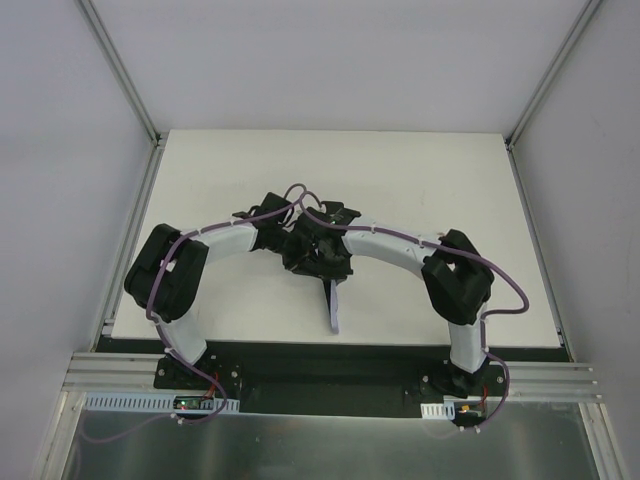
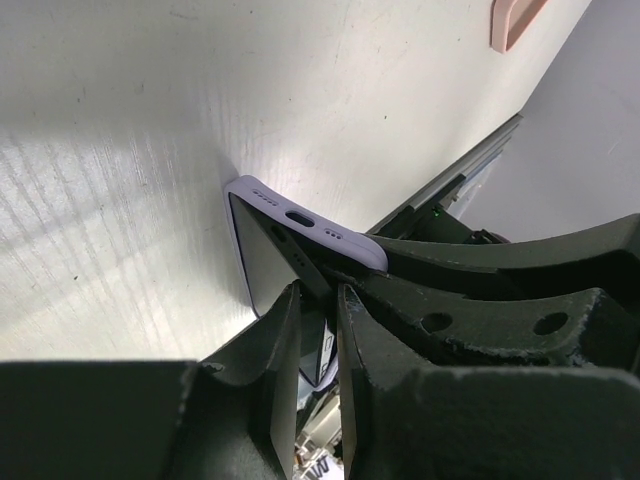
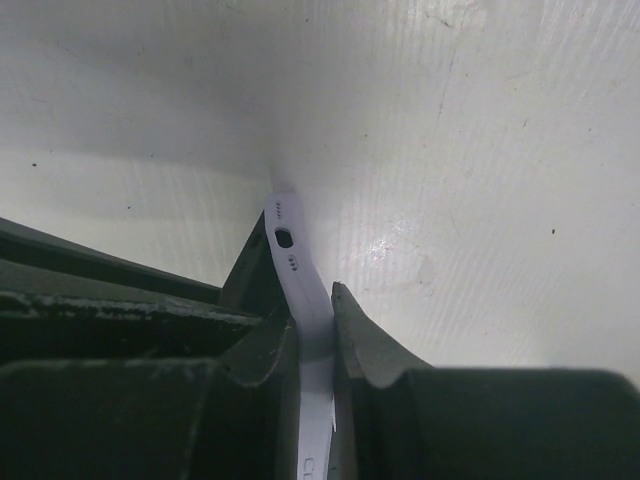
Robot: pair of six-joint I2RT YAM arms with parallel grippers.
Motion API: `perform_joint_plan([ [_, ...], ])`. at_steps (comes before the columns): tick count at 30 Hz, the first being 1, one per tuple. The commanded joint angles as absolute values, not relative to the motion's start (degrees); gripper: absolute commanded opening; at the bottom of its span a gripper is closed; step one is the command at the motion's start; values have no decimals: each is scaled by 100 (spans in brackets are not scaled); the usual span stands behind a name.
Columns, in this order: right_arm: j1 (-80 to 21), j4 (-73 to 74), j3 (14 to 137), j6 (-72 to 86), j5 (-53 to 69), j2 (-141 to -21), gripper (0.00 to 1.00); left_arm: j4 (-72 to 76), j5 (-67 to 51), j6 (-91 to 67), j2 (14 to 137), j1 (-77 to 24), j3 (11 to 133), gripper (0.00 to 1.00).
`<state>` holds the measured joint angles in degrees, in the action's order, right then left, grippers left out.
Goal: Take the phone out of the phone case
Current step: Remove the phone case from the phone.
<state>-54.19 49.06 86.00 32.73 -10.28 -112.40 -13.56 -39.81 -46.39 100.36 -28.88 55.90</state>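
Note:
The phone (image 2: 262,258), dark-screened, sits in a lilac phone case (image 2: 310,222) and stands on its long edge over the white table. In the top view the case (image 1: 337,308) pokes out below the two wrists, which meet at mid-table. My left gripper (image 2: 317,308) is shut on the phone's dark edge, whose corner looks slightly lifted from the case rim. My right gripper (image 3: 315,328) is shut on the case (image 3: 288,245) wall just behind its port holes. The rest of the phone is hidden behind the fingers.
The white table (image 1: 400,180) is boxed in by grey walls with metal rails at its sides. The table's front edge lies close to the phone. A pink object (image 2: 515,20) shows at the upper right of the left wrist view.

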Motion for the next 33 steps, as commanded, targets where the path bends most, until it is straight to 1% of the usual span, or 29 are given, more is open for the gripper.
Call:
perform_joint_plan([
  [1,-5379,4667,8332,3375,-1072,-11268,1,-2882,-2831,-3736,10459,-3349,4834,7],
  [4,-5300,4658,8297,3419,-1020,-11031,1,-2996,-2717,-3604,10424,-3349,4746,6],
  [5,-5274,4641,8262,3454,-1046,-10961,1,-3023,-2681,-3534,10398,-3349,4729,4],
  [9,-5159,4649,8130,3507,-1125,-10531,1,-3085,-2584,-3454,10415,-3349,4711,2],
  [14,-5080,4728,8138,3507,-1309,-10205,1,-3129,-2593,-3288,10511,-3357,4755,0],
  [23,-5080,5168,8358,3419,-1924,-9800,2,-3436,-2364,-2997,10441,-3357,4728,0],
  [33,-5001,5423,8358,3445,-2346,-9677,1,-3762,-2531,-2725,10310,-3357,4922,0],
])
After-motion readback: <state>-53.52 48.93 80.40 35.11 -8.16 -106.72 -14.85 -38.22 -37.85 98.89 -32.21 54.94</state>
